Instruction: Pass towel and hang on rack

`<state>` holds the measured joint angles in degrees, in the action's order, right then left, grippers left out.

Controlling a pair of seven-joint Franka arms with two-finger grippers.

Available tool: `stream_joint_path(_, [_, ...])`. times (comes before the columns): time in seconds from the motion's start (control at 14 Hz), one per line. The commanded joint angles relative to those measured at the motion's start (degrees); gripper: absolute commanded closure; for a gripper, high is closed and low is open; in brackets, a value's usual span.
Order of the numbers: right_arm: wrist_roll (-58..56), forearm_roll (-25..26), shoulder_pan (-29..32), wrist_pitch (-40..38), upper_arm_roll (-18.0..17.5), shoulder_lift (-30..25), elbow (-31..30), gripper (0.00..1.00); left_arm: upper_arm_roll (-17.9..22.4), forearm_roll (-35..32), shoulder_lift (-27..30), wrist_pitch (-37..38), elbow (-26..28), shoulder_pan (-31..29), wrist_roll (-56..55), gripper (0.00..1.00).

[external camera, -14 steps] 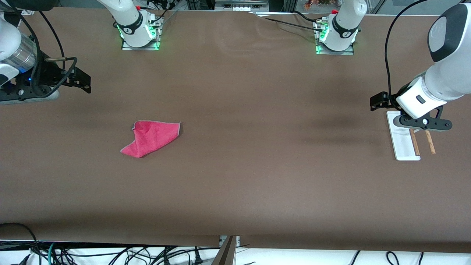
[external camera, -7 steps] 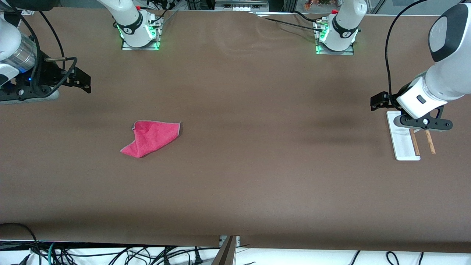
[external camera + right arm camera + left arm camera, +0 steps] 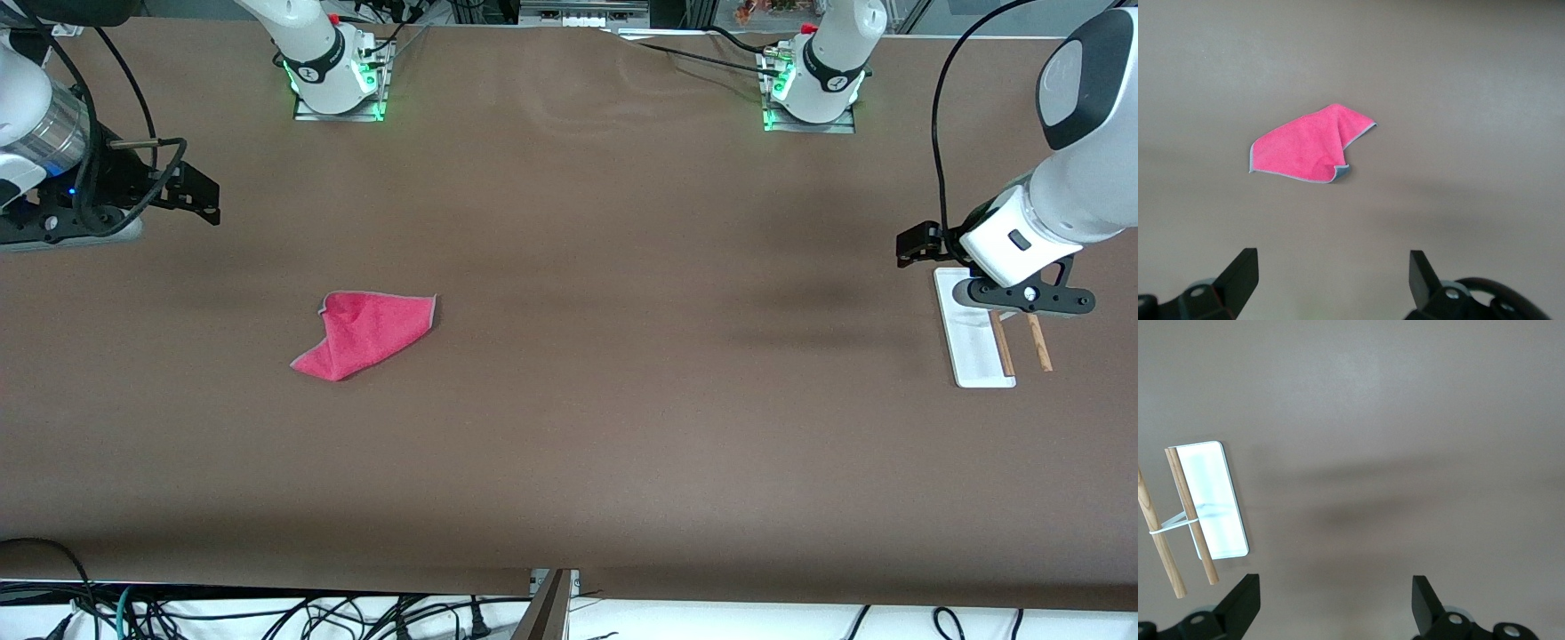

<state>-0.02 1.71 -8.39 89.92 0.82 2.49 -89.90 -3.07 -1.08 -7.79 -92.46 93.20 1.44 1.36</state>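
Observation:
The towel (image 3: pixel 364 333) is a small pink-red cloth with a grey edge, lying crumpled with one corner folded over, toward the right arm's end of the table. In the right wrist view the towel (image 3: pixel 1308 147) lies ahead of my open, empty right gripper (image 3: pixel 1333 283). That right gripper (image 3: pixel 62 227) hangs over the table's right-arm end, well apart from the cloth. The rack (image 3: pixel 976 351) has a white base and two wooden rods (image 3: pixel 1002 345), and stands at the left arm's end. My left gripper (image 3: pixel 1029 298) hovers open above it. The rack (image 3: pixel 1211 500) shows beside the left gripper (image 3: pixel 1336 607).
The brown table (image 3: pixel 622 400) stretches wide between towel and rack. Both arm bases (image 3: pixel 338 80) with green lights stand along the edge farthest from the front camera. Cables (image 3: pixel 267 618) hang below the nearest edge.

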Motion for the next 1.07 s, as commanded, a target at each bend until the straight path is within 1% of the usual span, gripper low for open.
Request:
stream_joint_path(0.0, [0.4, -1.0, 0.3, -1.2, 0.0, 0.4, 1.5, 0.00, 0.1, 0.4, -0.9, 1.4, -2.1, -0.2, 0.9, 0.00])
stream_joint_path(1.0, [0.6, -1.0, 0.3, -1.2, -0.1, 0.4, 1.4, 0.00, 0.5, 0.4, -0.9, 1.3, -2.1, -0.9, 1.0, 0.00])
